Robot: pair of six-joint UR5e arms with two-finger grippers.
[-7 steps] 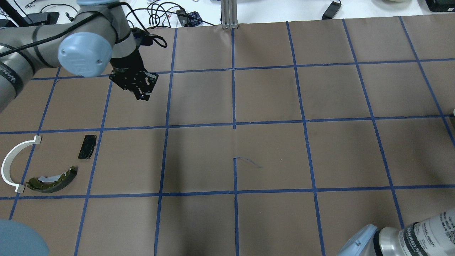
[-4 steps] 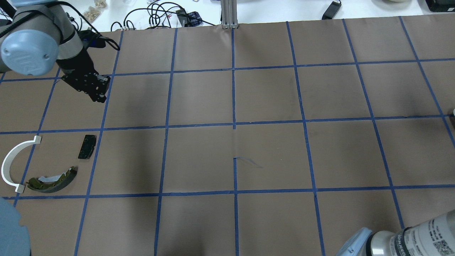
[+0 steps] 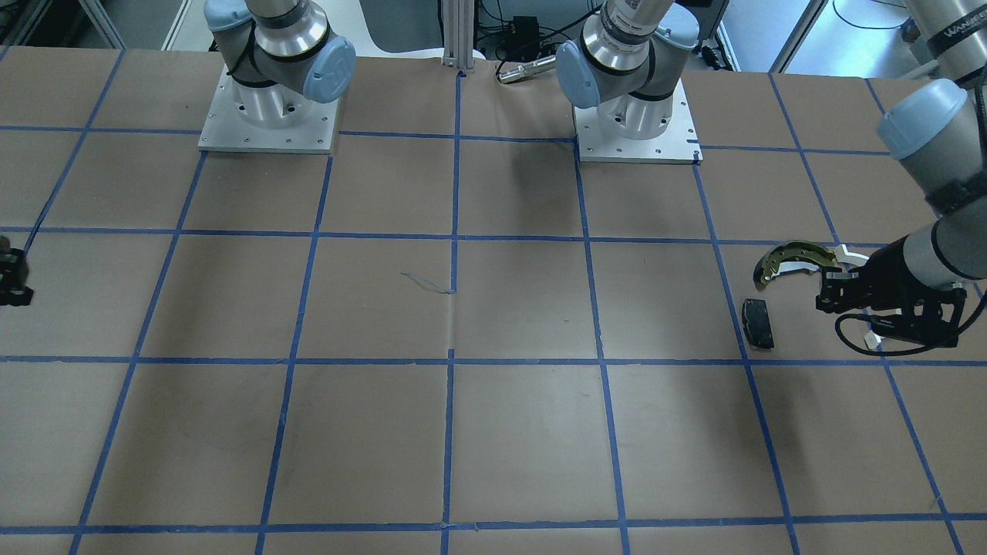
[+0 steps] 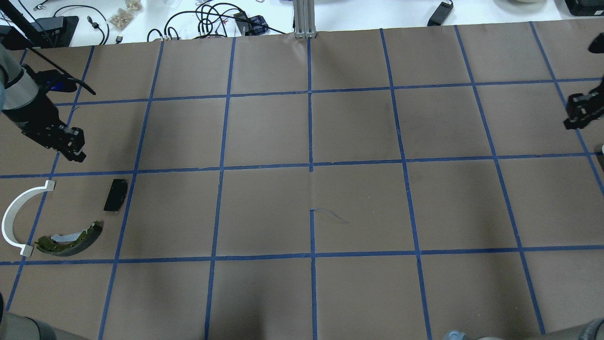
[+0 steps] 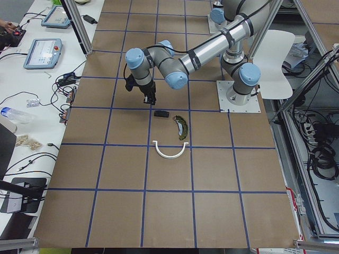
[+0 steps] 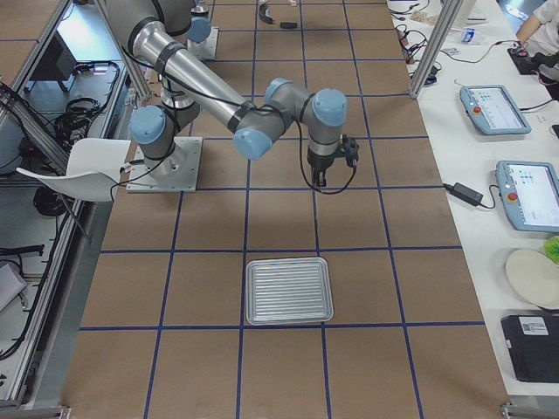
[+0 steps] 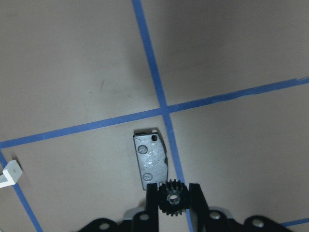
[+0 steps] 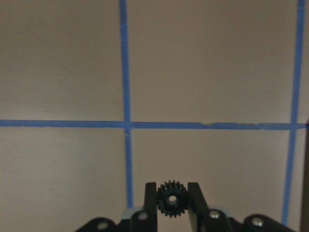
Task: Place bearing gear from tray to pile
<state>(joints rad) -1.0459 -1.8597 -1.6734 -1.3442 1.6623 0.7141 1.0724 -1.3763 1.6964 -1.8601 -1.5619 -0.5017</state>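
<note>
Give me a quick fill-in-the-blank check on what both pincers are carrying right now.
1. The left pincer is ____ on a black gear.
2. The right pincer grips a second gear above ____ tape lines.
3. The curved plastic arc beside the brake shoe is ____.
Missing words: shut; blue; white.

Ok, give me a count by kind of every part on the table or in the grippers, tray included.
Gears: 2, a gear in the left gripper, a gear in the right gripper
Olive brake shoe: 1
White plastic arc: 1
Black pad: 1
Metal tray: 1, empty
Total: 6
</note>
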